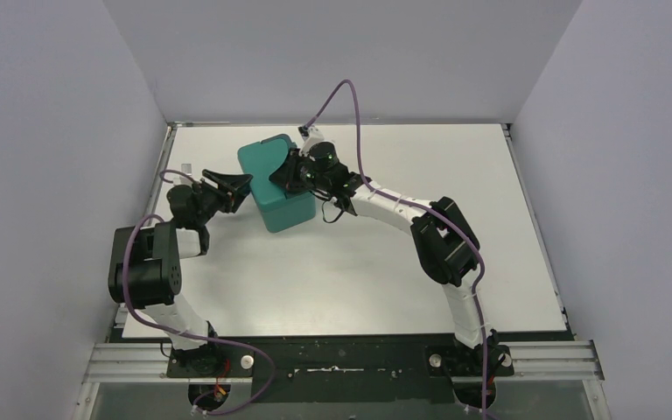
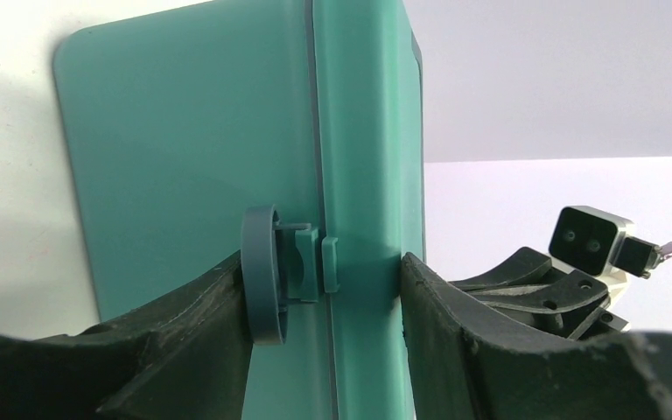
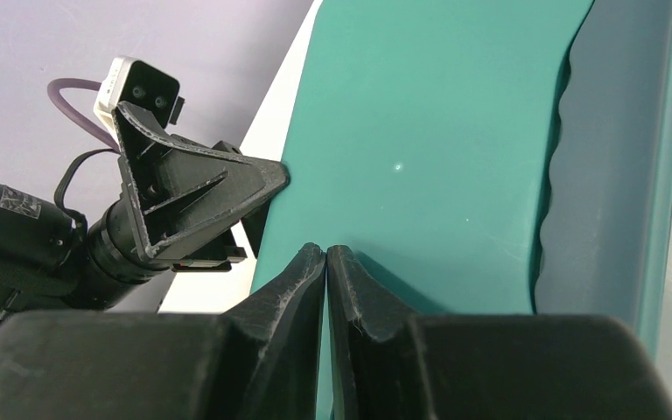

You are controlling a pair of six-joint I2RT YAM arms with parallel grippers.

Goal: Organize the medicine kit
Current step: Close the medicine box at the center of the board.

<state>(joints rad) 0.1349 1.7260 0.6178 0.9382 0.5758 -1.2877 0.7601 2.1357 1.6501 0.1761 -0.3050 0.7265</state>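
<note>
Medicine kit sits pinched in left hand.

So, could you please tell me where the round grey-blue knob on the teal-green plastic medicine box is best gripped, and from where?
Probably by the rim of the knob, coming straight in at the side wall of the medicine box: the disc stands proud on a short stem, leaving its edge free to pinch across.

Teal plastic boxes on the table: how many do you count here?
1. The teal-green rectangular plastic medicine kit stands left of centre on the white table, toward its far edge, between the jaws of the left arm and right arm. Nothing else teal shows; the arms hide little.
</note>
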